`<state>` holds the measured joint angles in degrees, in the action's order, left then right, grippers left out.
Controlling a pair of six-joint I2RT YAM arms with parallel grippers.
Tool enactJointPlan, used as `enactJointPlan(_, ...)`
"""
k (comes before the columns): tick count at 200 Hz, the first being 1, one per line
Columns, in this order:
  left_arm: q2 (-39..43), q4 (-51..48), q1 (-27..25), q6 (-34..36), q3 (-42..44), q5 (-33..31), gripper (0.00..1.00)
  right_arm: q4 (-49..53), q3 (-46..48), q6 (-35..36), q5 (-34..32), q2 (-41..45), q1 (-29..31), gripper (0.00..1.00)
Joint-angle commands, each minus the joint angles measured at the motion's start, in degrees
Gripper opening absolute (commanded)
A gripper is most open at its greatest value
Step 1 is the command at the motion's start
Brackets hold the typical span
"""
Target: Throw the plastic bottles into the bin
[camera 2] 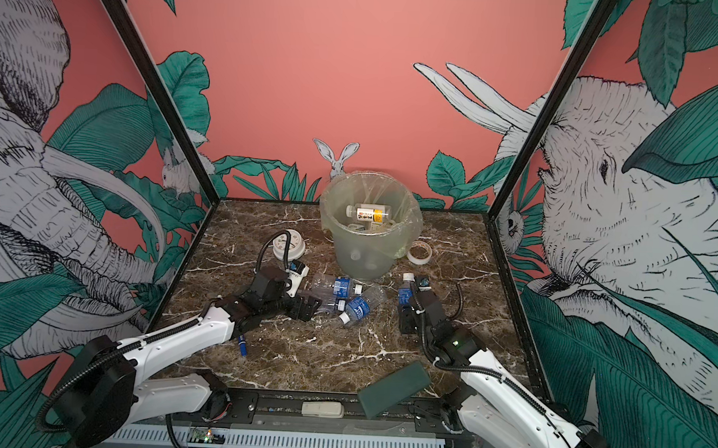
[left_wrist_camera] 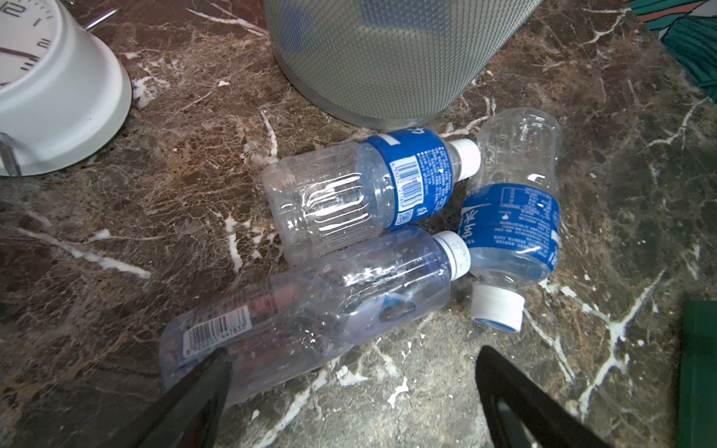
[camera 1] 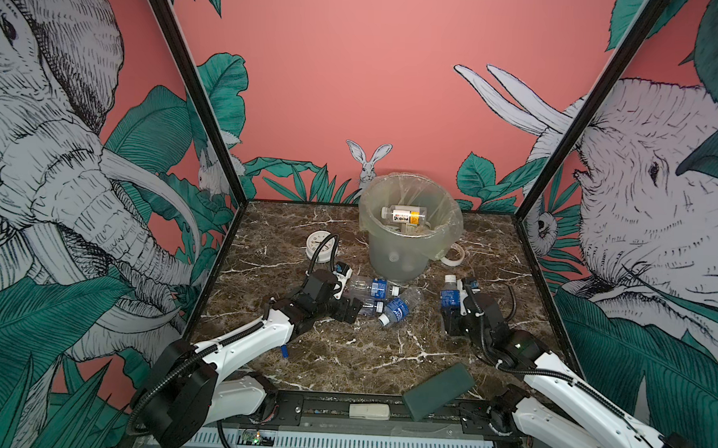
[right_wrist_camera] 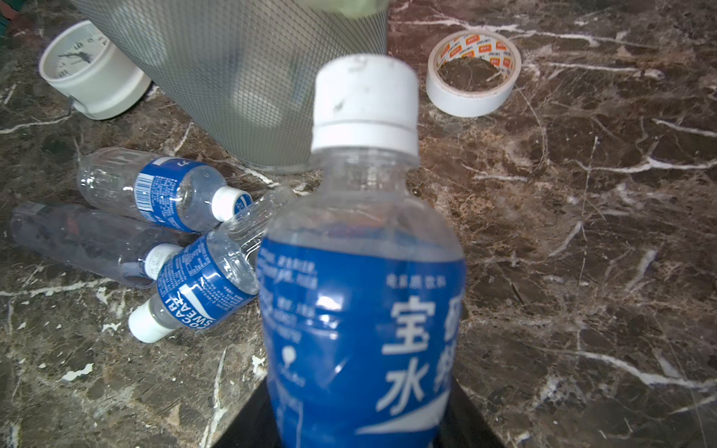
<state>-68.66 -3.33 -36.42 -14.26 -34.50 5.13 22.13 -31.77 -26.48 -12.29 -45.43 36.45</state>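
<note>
Marble-brown counter (camera 1: pixel 343 349) carries the grey-green bin (camera 1: pixel 393 255) at the back, with its bag folded over the rim. Inside lies one white-labelled bottle (camera 1: pixel 403 214); whatever sits beneath it is too jumbled to make out. Three clear bottles lie in a touching cluster just in front of the bin: a ribbed bottle (left_wrist_camera: pixel 341 198), a long bottle (left_wrist_camera: pixel 310 310) with a barcode, and a squat bottle (left_wrist_camera: pixel 512 217) whose cap points away from the bin. The left tool (left_wrist_camera: pixel 353 353) hovers over them with its fingers spread wide. One fingertip overlaps the long bottle's base end, and contact cannot be judged. The right tool (right_wrist_camera: pixel 361 422) pinches a blue-labelled bottle (right_wrist_camera: pixel 361 310) to the right of the cluster. That bottle fills the right wrist view, hiding the fingertips, and its base is cut off. A white clock (camera 1: pixel 317 244) is crossed by the left arm's cable. A tape roll (camera 1: pixel 454 254) is half hidden behind the bin, and a blue marker (camera 2: pixel 241 347) peeks from under the left arm.
</note>
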Motion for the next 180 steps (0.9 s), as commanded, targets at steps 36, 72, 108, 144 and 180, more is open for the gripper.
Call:
enactJointPlan(36, 0.83, -1.13, 0.25, -0.59, -2.00, -0.43, 0.98, 1.11, -4.09, 4.81, -1.75, 5.17, 0.68, 0.51)
enactJointPlan(72, 1.17, -1.81, 0.23, 0.11, -2.40, -0.91, 0.98, 2.57, -9.16, 6.84, -1.11, 5.96, 1.05, 0.51)
enactJointPlan(108, 1.61, -1.94, 0.23, 0.59, -2.14, -1.16, 0.98, 4.18, -17.43, 9.31, -0.11, 4.39, 1.25, 0.51)
enactJointPlan(144, 1.56, -1.62, 0.24, 1.06, -1.89, -1.16, 0.99, 5.59, -30.79, 11.86, 1.15, -1.64, 1.32, 0.51)
enactJointPlan(180, 0.41, 0.58, 0.24, 0.69, -1.56, 0.12, 0.98, 7.50, -51.72, 15.58, 4.69, -18.16, 1.16, 0.53)
